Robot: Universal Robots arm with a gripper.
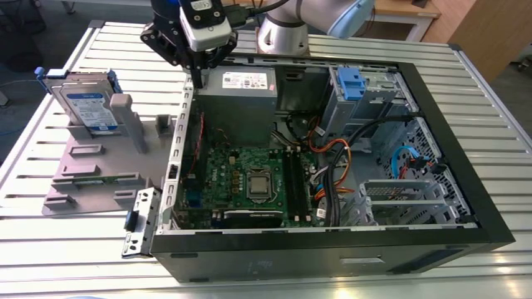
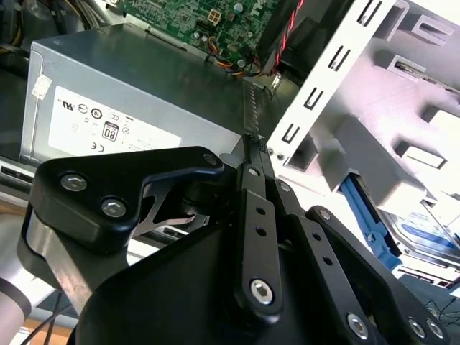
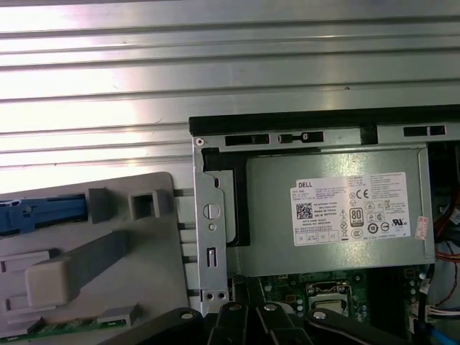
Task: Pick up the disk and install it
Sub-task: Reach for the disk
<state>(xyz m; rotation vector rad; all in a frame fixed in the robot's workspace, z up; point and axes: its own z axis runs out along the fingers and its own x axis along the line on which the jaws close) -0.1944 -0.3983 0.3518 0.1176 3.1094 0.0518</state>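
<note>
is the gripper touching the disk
Apart. In the exterior view the gripper hangs at the computer case edge while the disk stands in its grey holder.

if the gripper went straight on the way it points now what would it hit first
Most likely the top edge of the case side wall, right beside the power supply. The gripper points down at that edge. Depth is unclear, so it might slip just inside the wall instead.

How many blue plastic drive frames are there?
2. One holds the disk on the grey stand; the second frame sits in a drive bay of the computer case. More may be hidden.
</note>
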